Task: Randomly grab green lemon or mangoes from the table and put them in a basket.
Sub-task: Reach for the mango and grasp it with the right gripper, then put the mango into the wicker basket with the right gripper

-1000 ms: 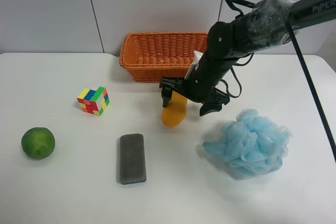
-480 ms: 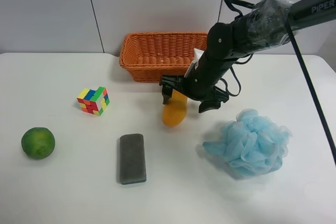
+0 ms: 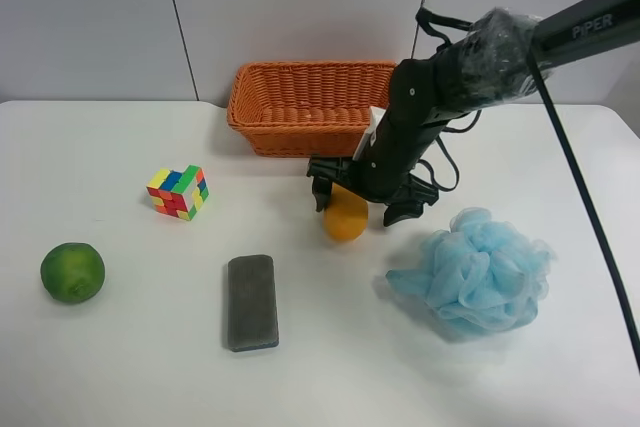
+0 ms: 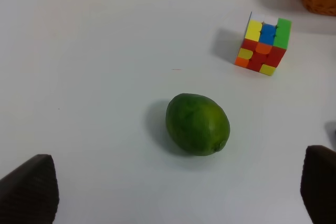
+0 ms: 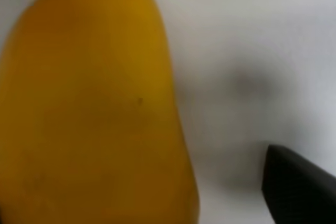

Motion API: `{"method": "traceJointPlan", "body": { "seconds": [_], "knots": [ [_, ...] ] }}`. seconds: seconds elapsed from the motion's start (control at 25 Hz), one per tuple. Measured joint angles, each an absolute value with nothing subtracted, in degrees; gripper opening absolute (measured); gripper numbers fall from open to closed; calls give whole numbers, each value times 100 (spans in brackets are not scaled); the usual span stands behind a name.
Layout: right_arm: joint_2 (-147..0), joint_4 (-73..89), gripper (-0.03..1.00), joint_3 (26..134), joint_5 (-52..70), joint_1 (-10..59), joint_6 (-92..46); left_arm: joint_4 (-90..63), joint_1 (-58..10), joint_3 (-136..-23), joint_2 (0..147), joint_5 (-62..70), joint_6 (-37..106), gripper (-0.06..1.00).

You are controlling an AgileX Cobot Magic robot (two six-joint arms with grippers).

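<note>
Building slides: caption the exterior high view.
Open right gripper straddles the mango in front of the basket; lemon lies near the view's left edge.

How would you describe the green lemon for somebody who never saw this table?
Find the orange basket at the back of the white table. Pass the colourful cube toward the exterior high view's lower left. There lies the green lemon, the only round, dark-green thing.
</note>
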State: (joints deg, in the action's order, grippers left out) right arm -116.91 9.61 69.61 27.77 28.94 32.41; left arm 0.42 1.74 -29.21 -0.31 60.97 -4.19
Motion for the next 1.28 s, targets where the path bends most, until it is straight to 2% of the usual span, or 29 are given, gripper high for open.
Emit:
{"method": "traceJointPlan", "body": {
  "seconds": [0.36,0.44,0.52,0.56,1.08,1.28],
  "knots": [
    [-11705,957,89,6999,2744,2910,3241,55,174,-2921,-31,6097,-419,90],
    [-11705,957,83,6999,2744,2910,3241,55,174,-2921,-31,6097,-419,90],
    [-11705,957,66,6999,2744,2910,3241,55,174,-2921,-31,6097,-419,90],
    [-11705,962,64,6999,2744,2910,3248,55,174,-2921,-31,6097,-419,90],
    [-11667,957,64,7017,2836,2910,3243,55,174,-2921,-31,6097,-419,90],
    [-11067,934,64,7212,3280,3038,3238,59,174,-2921,-31,6097,-419,90]
  ]
}}
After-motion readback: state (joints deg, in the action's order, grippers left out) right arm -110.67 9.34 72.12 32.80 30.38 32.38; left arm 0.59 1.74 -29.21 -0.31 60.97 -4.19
